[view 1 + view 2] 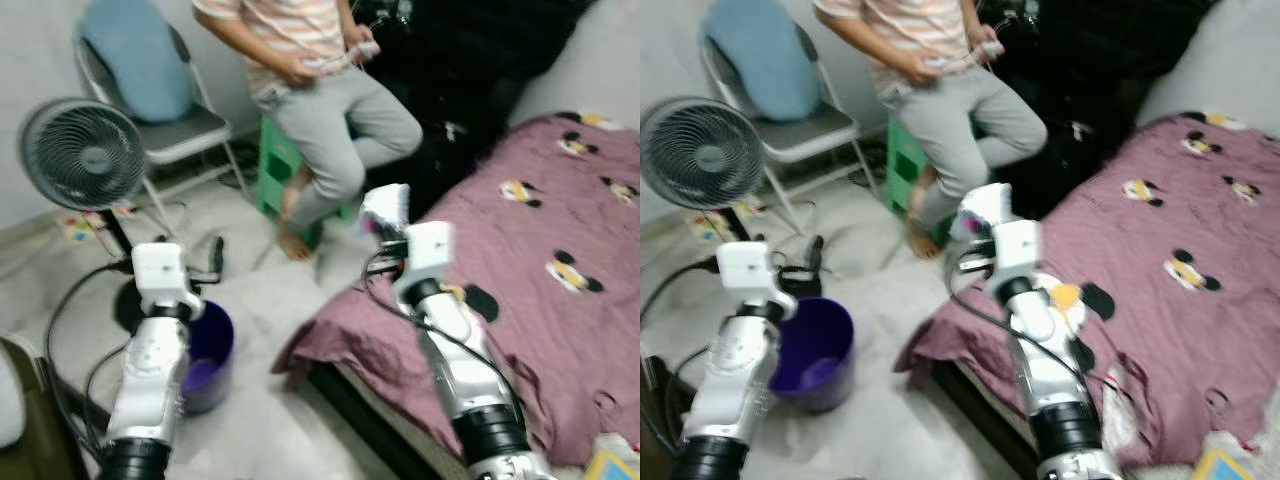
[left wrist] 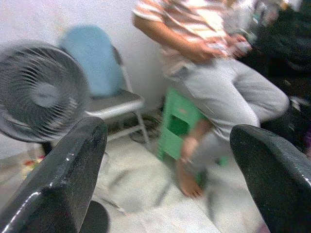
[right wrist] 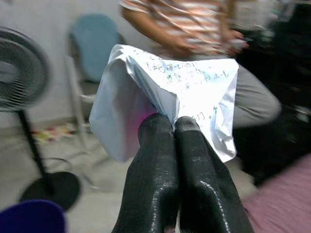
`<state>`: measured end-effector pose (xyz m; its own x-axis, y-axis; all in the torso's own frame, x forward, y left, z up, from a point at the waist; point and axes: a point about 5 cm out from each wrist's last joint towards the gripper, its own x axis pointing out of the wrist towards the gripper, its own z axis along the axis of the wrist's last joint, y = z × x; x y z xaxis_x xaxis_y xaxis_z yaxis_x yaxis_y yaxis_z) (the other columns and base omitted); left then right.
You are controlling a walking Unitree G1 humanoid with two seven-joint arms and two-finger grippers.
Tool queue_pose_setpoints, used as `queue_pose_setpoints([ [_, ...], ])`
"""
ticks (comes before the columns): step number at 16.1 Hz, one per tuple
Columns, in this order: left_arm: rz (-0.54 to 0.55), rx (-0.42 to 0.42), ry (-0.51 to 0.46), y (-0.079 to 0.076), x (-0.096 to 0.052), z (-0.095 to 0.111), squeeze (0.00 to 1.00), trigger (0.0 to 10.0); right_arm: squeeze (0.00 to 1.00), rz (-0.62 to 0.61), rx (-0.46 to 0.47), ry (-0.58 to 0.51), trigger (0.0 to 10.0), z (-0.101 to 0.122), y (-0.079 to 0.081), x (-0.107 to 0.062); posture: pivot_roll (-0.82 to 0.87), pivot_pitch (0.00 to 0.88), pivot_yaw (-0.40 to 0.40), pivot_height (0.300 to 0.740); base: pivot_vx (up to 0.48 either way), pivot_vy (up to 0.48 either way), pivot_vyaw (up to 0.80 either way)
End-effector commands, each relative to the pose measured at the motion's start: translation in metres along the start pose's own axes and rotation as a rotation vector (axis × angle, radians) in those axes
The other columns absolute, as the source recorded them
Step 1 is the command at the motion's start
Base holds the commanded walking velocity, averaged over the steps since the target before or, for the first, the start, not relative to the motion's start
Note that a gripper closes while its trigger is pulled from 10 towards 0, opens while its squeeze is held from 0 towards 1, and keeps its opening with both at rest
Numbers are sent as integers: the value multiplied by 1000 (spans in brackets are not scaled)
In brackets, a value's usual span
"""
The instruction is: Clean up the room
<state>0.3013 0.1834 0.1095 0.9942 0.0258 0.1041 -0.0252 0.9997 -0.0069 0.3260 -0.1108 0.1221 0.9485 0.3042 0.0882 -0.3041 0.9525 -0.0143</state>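
My right gripper (image 3: 175, 124) is shut on a crumpled white paper wrapper (image 3: 165, 92) with handwriting and a pink patch. In the head views that wrapper (image 1: 385, 208) hangs above the near corner of the bed. A purple bucket (image 1: 815, 352) stands on the floor to the left, beside my left arm. My left gripper (image 2: 170, 160) is open, its two black fingers (image 2: 63, 184) wide apart and holding nothing. In the left eye view the left gripper (image 1: 216, 262) sits just above the bucket (image 1: 208, 355).
A person (image 1: 320, 90) sits on a green stool (image 1: 275, 165) straight ahead. A standing fan (image 1: 82, 155) and a folding chair (image 1: 170, 110) with a blue cushion are at the left. The bed with a maroon sheet (image 1: 540, 260) lies on the right.
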Motion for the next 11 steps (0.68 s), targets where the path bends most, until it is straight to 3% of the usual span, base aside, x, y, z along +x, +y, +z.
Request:
queue_pose_setpoints([
  [1, -8, -20, 13, -5, -1, -1, 0, 10000, 0, -18, -14, 0, 10000, 1, -9, -2, -68, 0, -32, 740, 0, 0, 800],
  [3, -10, -23, 16, -6, -1, -1, 0, 10000, 0, -17, -12, 0, 10000, 1, -9, -2, -68, 0, -32, 740, 0, 0, 753],
  [11, -12, -46, 25, -7, 0, -1, 0, 10000, 0, -11, -8, 1, 10000, 1, -9, -2, -72, 0, -33, 740, 0, 0, 0],
])
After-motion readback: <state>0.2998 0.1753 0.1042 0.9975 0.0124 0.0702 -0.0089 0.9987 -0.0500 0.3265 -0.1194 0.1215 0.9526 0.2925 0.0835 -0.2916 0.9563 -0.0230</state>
